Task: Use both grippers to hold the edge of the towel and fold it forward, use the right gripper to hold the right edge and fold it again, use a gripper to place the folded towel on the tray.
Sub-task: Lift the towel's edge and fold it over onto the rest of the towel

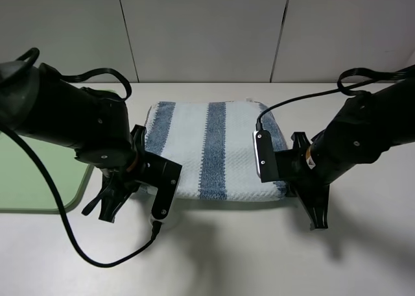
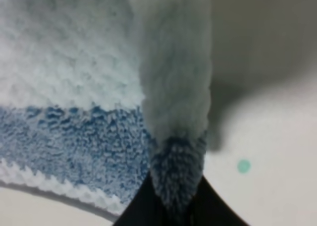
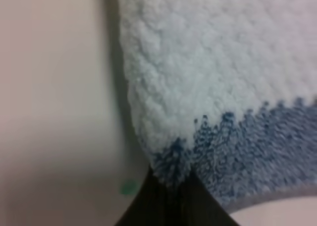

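Left gripper and right gripper each pinch the towel at its near hem. First fold, I'd say. Next, lift both evenly and carry forward.

Thick rough terry-cloth towel; smooth tray, probably plastic; matt table.

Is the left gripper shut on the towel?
Shut on it: the left wrist view shows the left gripper pinching a raised fold of the towel.
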